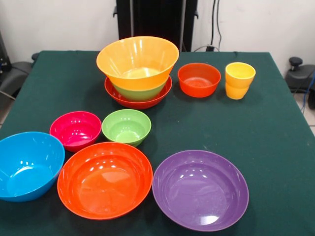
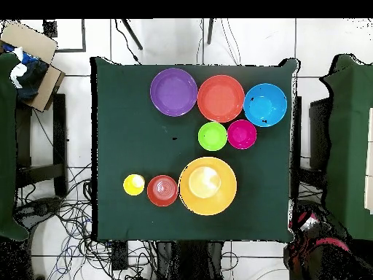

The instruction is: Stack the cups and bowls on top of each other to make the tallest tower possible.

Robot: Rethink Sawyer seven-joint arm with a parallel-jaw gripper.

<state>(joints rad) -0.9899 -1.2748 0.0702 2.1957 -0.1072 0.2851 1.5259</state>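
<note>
The tower (image 1: 138, 71) stands at the table's far side: a wide red-orange bowl (image 1: 133, 100) lowest, a lime green bowl (image 1: 139, 92) in it, a large orange bowl (image 1: 137, 60) uppermost. From overhead only the orange bowl (image 2: 207, 185) shows. To its right stand a small red-orange bowl (image 1: 199, 79) (image 2: 162, 190) and two nested yellow-orange cups (image 1: 239, 80) (image 2: 133, 184). Nearer the camera lie loose bowls: magenta (image 1: 76, 130), small lime green (image 1: 126, 127), blue (image 1: 27, 164), large red-orange (image 1: 105, 179), purple (image 1: 200, 189). The gripper shows in neither view.
The green table cloth (image 1: 275, 128) is bare along the right side. The robot's black pedestal (image 1: 156, 22) stands behind the tower. In the overhead view cardboard boxes (image 2: 33, 58) sit off the table at the upper left, and cables (image 2: 80, 219) lie on the floor.
</note>
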